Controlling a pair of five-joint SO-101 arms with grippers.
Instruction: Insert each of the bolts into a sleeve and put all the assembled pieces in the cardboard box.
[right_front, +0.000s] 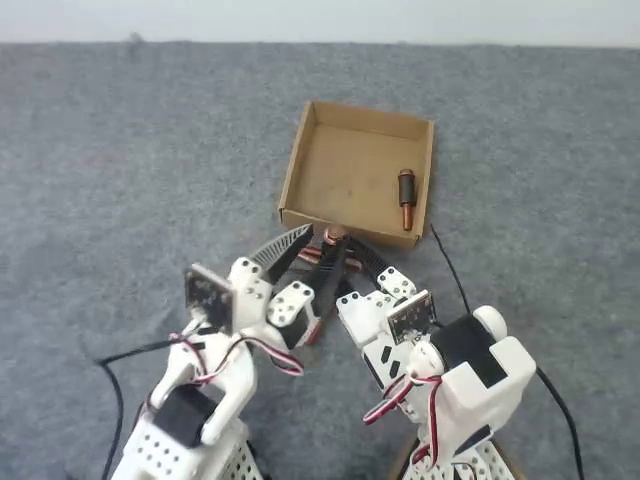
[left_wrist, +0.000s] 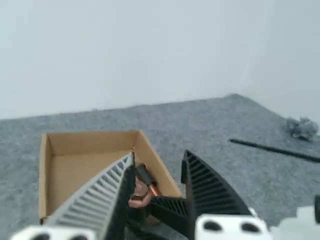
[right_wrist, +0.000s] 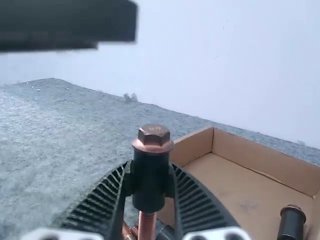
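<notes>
I count one finished piece so far: a bolt-and-sleeve pair (right_front: 406, 198) lies on the floor of the cardboard box (right_front: 345, 170), close to its right wall.

A second piece is in hand. The right gripper (right_wrist: 150, 172) is clamped on a black sleeve (right_wrist: 149, 187) held upright. A copper bolt (right_wrist: 152, 137) is in it, with the hexagonal head sitting on the sleeve's top and the threaded end poking out underneath. To me the insertion looks complete, though I cannot tell whether the head is fully seated all round.

From above, this piece hangs just on the near side of the box's near wall, outside the box and above the grey mat (right_front: 130, 170).

The left gripper (left_wrist: 159, 167) is right there too. Its jaws are partly open on either side of the held piece, and I see no grip on anything.

What is left for this piece, as I judge it, is a short carry across the near wall and a release inside. It should land away from the pair already lying there.

I see loose bolts and a sleeve on the mat around the arms, so this is not the last one. The arms do cover some of the ground near their bases, so there may be more.
</notes>
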